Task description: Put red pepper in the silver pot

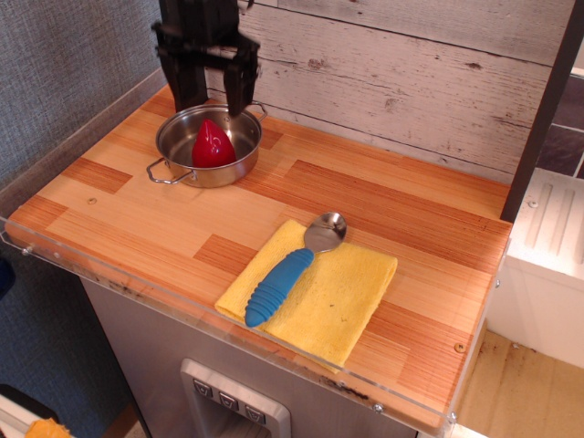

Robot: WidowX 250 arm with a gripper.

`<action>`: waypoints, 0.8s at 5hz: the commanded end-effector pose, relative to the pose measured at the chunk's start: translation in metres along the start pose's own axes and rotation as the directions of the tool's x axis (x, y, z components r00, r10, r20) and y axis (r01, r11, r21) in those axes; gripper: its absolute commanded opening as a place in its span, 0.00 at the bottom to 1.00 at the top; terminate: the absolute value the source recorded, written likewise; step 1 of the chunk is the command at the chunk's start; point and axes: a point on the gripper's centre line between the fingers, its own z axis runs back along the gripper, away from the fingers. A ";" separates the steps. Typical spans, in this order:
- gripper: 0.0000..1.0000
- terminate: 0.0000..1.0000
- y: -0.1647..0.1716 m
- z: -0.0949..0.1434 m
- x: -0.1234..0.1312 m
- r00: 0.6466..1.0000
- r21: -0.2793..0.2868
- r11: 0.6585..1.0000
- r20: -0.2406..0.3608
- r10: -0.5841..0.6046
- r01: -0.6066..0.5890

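The red pepper (212, 146) lies inside the silver pot (173, 144) at the back left of the wooden counter, its blunt point up. My gripper (213, 99) hangs open and empty just above the pot's far rim, its two black fingers (240, 87) spread apart and clear of the pepper.
A yellow cloth (333, 297) lies at the front middle with a silver spoon with a blue handle (285, 279) on it. A white plank wall (411, 73) runs behind the counter. A clear plastic lip (182, 297) edges the counter's front and right.
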 end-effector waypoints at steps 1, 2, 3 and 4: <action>1.00 0.00 -0.019 0.026 -0.022 0.998 0.026 0.998 0.049 -0.050 0.048; 1.00 0.00 -0.020 0.024 -0.028 0.997 0.027 0.998 0.043 -0.061 0.060; 1.00 0.00 -0.020 0.024 -0.028 0.997 0.027 0.998 0.043 -0.061 0.060; 1.00 1.00 -0.020 0.024 -0.028 0.997 0.027 0.998 0.043 -0.061 0.060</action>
